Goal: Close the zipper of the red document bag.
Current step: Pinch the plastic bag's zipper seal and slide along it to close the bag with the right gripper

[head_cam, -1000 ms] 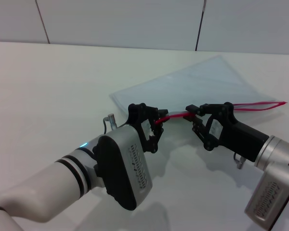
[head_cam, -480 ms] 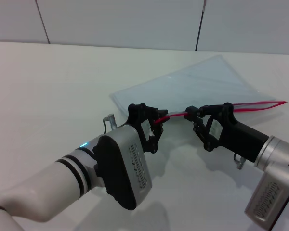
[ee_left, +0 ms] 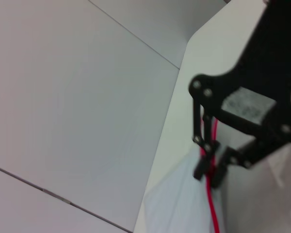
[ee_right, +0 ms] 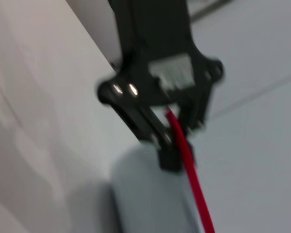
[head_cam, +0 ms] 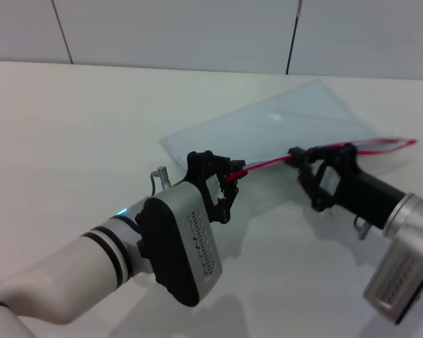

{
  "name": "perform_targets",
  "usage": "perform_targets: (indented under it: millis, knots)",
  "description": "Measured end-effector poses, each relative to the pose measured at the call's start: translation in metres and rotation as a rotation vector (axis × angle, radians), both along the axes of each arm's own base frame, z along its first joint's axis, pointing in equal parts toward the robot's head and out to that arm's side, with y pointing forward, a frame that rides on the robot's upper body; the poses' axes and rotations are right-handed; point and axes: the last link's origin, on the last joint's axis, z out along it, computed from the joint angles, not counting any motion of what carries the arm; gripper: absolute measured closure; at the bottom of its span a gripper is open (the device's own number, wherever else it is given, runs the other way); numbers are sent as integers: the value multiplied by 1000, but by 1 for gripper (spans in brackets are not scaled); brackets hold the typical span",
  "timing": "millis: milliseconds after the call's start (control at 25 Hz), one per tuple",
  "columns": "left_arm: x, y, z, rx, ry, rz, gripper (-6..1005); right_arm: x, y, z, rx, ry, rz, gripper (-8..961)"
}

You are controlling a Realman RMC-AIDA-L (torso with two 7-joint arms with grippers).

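The clear document bag (head_cam: pixel 289 116) lies flat on the white table, right of the middle. Its zipper (head_cam: pixel 268 164) runs along the near edge, lifted and taut between my two grippers. My left gripper (head_cam: pixel 230 178) is shut on the strip's left end. Farther right along the same strip, my right gripper (head_cam: pixel 301 158) is shut on it. Past the right gripper the strip shows as two red lines (head_cam: pixel 384 144) out to the corner. In the left wrist view the zipper (ee_left: pixel 213 204) passes between black fingers (ee_left: pixel 200 169). The right wrist view shows the zipper (ee_right: pixel 191 177) leaving a black clamp (ee_right: pixel 167 155).
The white table (head_cam: pixel 70 127) stretches to the left and front of the bag. A tiled wall (head_cam: pixel 162 28) rises behind its far edge. Both forearms cross the near part of the table.
My right gripper has slid right along the zipper, away from the left gripper, and the red strip between them has grown longer. The left gripper has stayed put.
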Motion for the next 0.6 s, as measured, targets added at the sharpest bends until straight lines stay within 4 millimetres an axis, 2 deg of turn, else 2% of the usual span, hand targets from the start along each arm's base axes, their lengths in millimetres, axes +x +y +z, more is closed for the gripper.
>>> perform_targets:
  millis: [240, 440, 600]
  knots:
    - [0, -1, 0, -1, -2, 1, 953, 24, 12, 25, 128, 16, -124, 879]
    - [-1, -1, 0, -1, -1, 2, 953, 52, 27, 56, 281, 29, -291, 865]
    - [-1, -1, 0, -1, -1, 3, 954, 67, 34, 79, 384, 47, -366, 853]
